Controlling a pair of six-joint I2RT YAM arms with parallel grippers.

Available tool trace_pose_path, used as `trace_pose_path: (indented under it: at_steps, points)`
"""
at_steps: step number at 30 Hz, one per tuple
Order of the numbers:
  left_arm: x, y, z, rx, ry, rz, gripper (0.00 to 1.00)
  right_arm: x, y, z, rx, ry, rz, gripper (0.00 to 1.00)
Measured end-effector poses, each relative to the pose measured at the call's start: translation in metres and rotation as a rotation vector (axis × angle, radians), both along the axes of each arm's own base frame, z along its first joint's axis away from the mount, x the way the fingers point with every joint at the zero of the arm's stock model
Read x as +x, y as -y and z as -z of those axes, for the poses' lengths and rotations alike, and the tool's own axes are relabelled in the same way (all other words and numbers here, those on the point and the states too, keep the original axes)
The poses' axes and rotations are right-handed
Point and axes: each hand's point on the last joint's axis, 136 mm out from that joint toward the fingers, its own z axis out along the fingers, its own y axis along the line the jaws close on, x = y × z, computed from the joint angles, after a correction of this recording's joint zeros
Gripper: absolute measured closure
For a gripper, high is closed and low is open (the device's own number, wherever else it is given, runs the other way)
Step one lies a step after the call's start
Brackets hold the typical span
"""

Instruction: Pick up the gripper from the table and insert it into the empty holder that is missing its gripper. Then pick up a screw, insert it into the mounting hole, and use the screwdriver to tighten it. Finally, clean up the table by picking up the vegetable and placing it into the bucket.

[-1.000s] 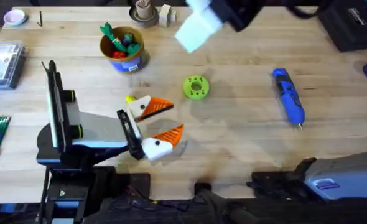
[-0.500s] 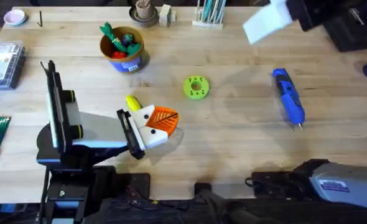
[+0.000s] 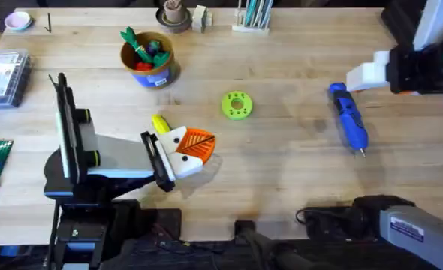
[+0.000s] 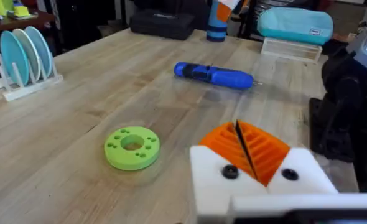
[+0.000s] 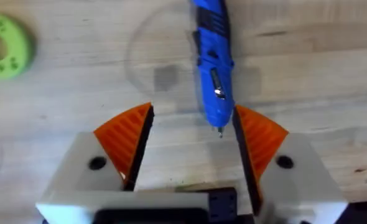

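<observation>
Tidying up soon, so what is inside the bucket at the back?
The bucket holds red and dark green toy vegetables. Whatever lies beneath them cannot be seen.

The table (image 3: 281, 172) is pale wood with visible grain, a smooth, softly sheened top made of joined strips. The screwdriver (image 3: 348, 117) near its right edge looks like glossy blue plastic, ending in a thin bare-metal tip. The green disc (image 3: 236, 105) at the middle is matt plastic with small holes. The left gripper (image 3: 193, 150) has matt white plastic finger bases and orange pads (image 4: 249, 146) with fine ribs. The right gripper (image 5: 186, 146) shows the same white plastic and ribbed orange pads. The bucket (image 3: 149, 61) near the far edge looks smooth tan with a blue label.
</observation>
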Motion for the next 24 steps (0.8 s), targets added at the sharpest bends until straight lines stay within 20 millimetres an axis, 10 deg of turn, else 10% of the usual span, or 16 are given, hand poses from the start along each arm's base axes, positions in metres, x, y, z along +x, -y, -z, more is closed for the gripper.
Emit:
trace_pose_path:
  at_steps: [7, 24]
  points:
    - [-0.001, 0.001, 0.0, 0.009, 0.022, 0.01, 0.997, 0.011, 0.03, 0.032, -0.022, -0.031, 0.032, 0.069]
    - [-0.011, 0.005, 0.0, 0.04, 0.108, 0.077, 0.997, 0.037, 0.034, 0.092, -0.08, -0.215, -0.26, 0.057]
